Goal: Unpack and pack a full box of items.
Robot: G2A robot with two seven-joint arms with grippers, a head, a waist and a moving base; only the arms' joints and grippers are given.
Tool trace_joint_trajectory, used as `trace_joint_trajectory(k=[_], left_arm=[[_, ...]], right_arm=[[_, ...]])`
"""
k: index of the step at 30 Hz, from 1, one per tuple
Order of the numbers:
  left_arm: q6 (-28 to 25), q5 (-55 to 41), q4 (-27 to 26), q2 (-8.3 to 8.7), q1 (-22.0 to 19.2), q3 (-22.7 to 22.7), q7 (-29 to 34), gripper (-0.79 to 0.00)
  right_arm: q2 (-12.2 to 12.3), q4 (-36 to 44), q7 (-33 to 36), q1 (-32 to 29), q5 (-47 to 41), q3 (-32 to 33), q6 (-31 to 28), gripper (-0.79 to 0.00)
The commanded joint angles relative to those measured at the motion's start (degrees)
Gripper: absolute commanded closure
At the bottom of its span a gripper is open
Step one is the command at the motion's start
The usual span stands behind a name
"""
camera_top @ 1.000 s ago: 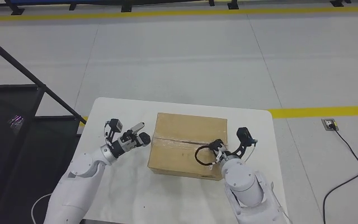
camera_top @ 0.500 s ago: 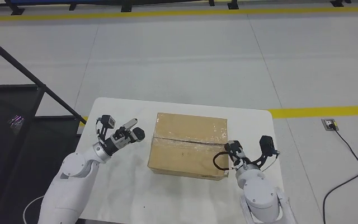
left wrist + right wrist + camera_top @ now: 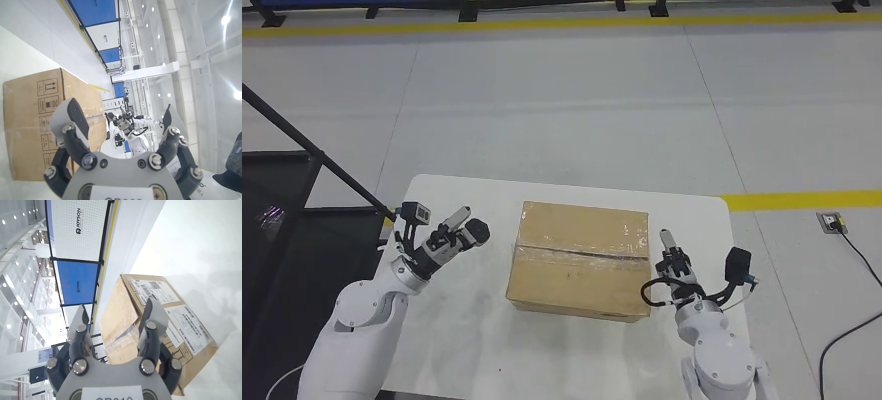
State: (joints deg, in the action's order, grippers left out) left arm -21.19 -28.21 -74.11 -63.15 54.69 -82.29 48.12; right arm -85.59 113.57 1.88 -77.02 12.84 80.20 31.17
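Box [image 3: 580, 258] sits closed and taped at the middle of the white table [image 3: 472, 330], between my two arms. My left gripper [image 3: 121, 113] hangs near its left side, not touching, spread wide and empty. My right gripper [image 3: 116, 308] is just beside its right end, also spread apart and empty.

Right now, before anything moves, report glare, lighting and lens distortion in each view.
Top view: even light, no strong glare on the box or table. Left wrist view: ceiling lamps flare, ceiling beams bow from the wide lens, yet the box side is evenly lit behind the left tool. Right wrist view: the clear tape on the box glints; wall panels curve.
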Motion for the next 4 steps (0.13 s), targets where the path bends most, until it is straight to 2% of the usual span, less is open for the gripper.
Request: trace_joint_trajectory(k=[1, 2, 4], left_arm=[[0.00, 0.00, 0.00, 0.00, 0.00, 0.00, 0.00, -0.785], [0.00, 0.00, 0.00, 0.00, 0.00, 0.00, 0.00, -0.785], [0.00, 0.00, 0.00, 0.00, 0.00, 0.00, 0.00, -0.785]], right_arm=[[0.00, 0.00, 0.00, 0.00, 0.00, 0.00, 0.00, -0.670], [0.00, 0.00, 0.00, 0.00, 0.00, 0.00, 0.00, -0.714], [0.00, 0.00, 0.00, 0.00, 0.00, 0.00, 0.00, -0.751]])
